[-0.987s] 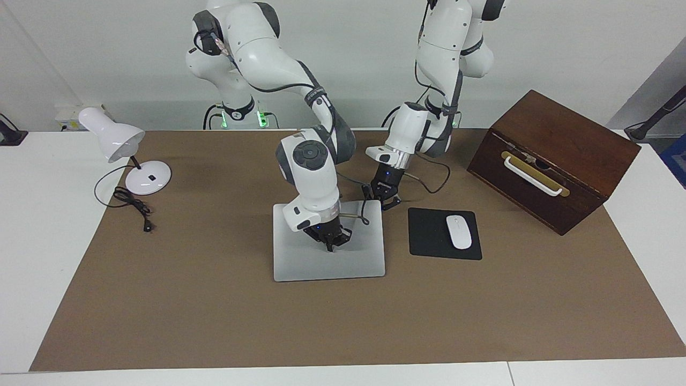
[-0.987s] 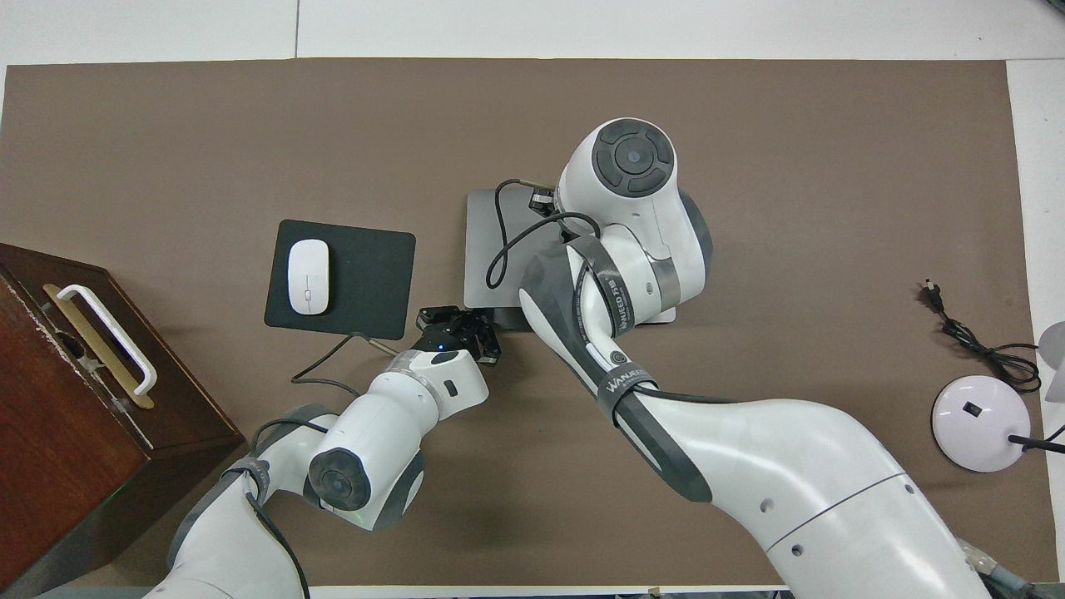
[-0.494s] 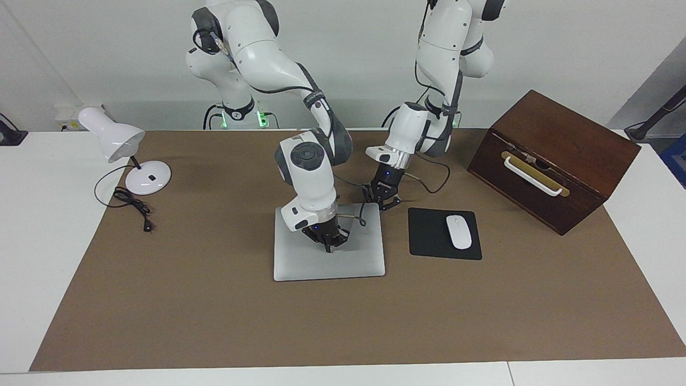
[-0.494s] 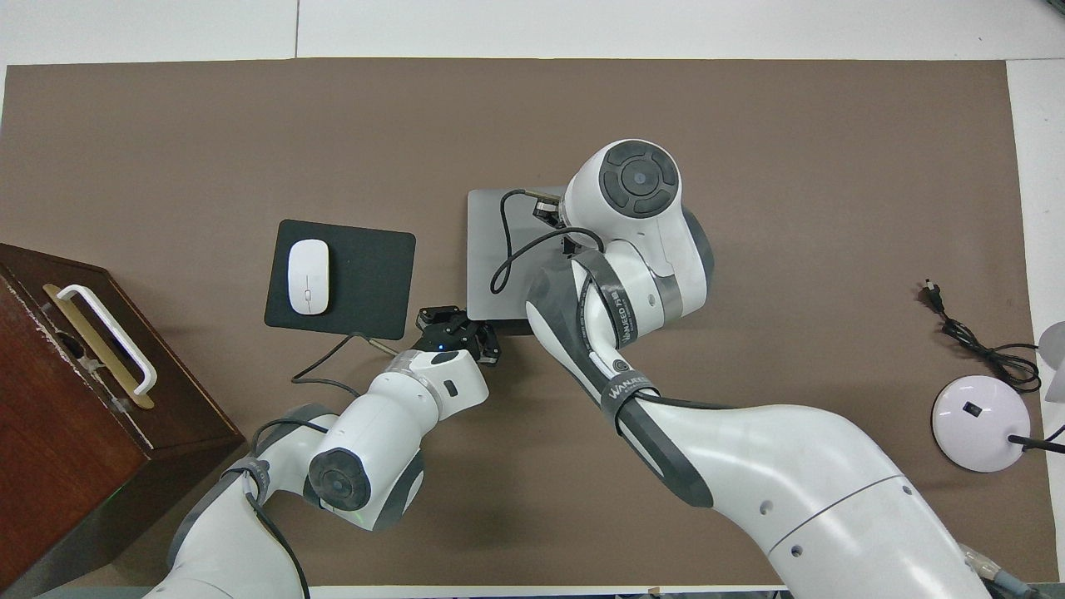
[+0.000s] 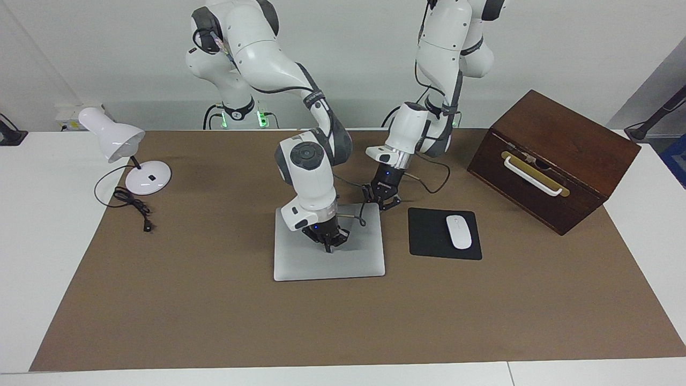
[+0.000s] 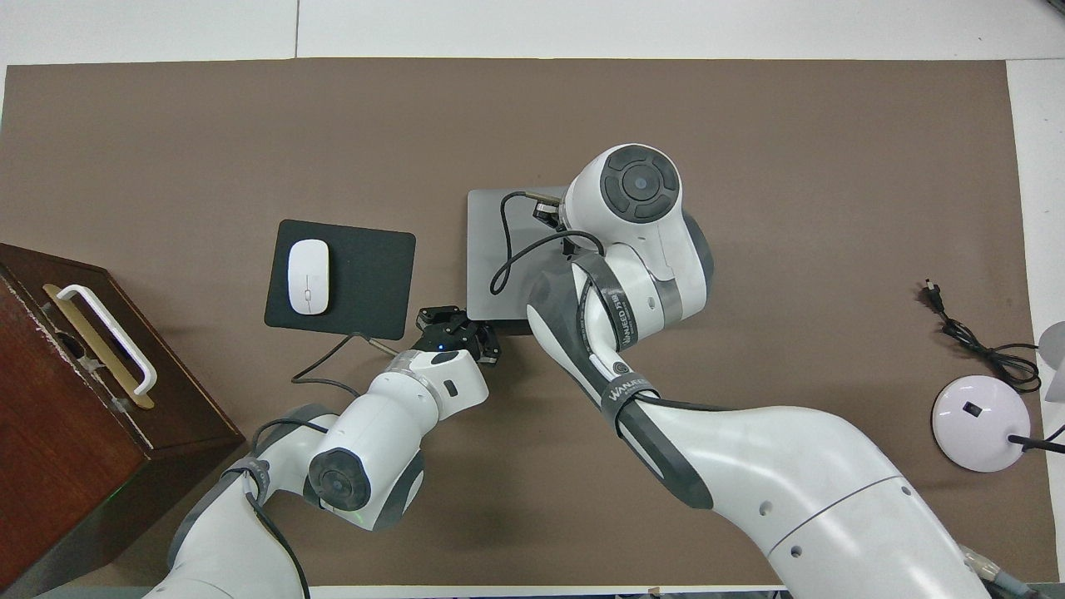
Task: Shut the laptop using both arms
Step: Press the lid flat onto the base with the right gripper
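Right tool, fingertips shut on nothing, points down at the middle of the partly open laptop, whether touching the lid or just above it is hard to tell, and from overhead its own arm hides it along with much of the lid. Left tool is shut too and empty, at the laptop's corner nearest the robots on the side toward the mouse pad. Laptop sits on the tabletop, its logo hidden.
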### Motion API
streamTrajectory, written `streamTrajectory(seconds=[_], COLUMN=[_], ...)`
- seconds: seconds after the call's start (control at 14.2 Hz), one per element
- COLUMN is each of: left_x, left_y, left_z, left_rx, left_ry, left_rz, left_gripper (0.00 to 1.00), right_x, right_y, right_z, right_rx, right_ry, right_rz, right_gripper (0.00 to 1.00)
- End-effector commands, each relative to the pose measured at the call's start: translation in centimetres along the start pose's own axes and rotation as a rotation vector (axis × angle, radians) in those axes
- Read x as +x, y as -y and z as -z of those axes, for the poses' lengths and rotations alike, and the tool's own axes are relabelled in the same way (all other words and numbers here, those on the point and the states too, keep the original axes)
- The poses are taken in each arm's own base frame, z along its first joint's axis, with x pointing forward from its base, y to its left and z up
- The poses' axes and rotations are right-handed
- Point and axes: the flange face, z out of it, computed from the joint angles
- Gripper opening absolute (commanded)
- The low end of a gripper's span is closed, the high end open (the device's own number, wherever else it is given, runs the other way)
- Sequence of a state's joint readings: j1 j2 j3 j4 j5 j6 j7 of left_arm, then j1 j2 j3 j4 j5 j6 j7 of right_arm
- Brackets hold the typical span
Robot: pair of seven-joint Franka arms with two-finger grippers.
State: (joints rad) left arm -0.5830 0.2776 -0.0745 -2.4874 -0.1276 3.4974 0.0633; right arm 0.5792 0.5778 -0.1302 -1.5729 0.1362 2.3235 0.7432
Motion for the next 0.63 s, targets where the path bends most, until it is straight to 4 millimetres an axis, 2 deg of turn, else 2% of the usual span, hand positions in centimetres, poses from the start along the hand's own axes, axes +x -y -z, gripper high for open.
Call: streamTrajectory(seconds=[0.0,0.28,0.56], left_x=[-1.7,-1.8,-1.8], left_y=[-1.5,-1.4,-1.3], left_z=[-2.0,-2.1,-2.1], left_rx=[-0.017,-0.015,-0.014], left_ry=[0.042,0.043,0.043], left_rz=[-0.015,-0.01,-0.007], left_gripper=[0.0,0.0,0.0], right_x=[-1.0,-0.7,0.3], right_y=[-0.6,-0.4,0.3], right_z=[-0.7,-0.1,3.2], right_rx=[0.015,0.016,-0.026], right_ry=[0.013,0.012,0.071], right_rz=[-0.02,-0.018,-0.006], right_gripper=[0.0,0.0,0.0])
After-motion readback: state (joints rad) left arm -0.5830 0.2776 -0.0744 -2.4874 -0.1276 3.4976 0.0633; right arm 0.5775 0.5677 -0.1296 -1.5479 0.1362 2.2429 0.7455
